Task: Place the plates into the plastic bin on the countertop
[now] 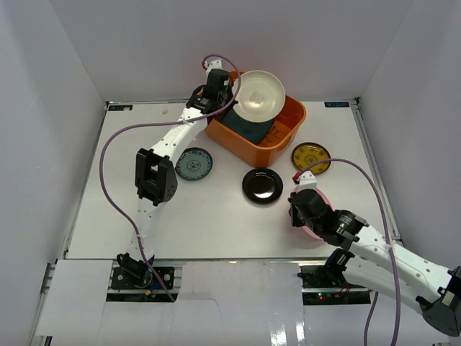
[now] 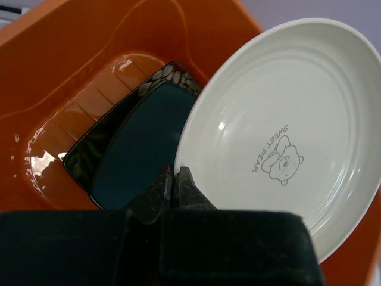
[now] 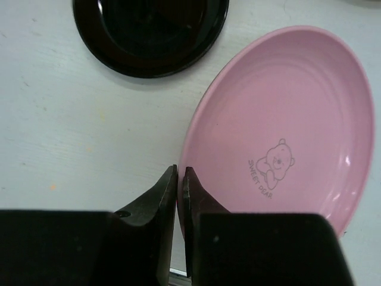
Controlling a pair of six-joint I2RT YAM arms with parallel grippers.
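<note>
My left gripper (image 1: pixel 229 92) is shut on the rim of the cream plate (image 1: pixel 259 96) and holds it tilted over the orange plastic bin (image 1: pixel 288 128); it shows in the left wrist view (image 2: pixel 174 179) pinching the cream plate (image 2: pixel 286 125). Inside the bin (image 2: pixel 53 53) the teal square plate (image 2: pixel 143 149) lies on the dark floral square plate (image 2: pixel 83 155). My right gripper (image 3: pixel 180 179) is shut on the rim of the pink plate (image 3: pixel 286 119), near the countertop's (image 1: pixel 108 209) front right (image 1: pixel 306 213). The glossy black plate (image 1: pixel 262 185), teal-patterned plate (image 1: pixel 193 163) and yellow-patterned plate (image 1: pixel 311 157) lie on the countertop.
White walls enclose the countertop on three sides. Metal rails run along its edges. The black plate (image 3: pixel 149 33) lies just beyond the pink plate in the right wrist view. A purple cable loops off each arm.
</note>
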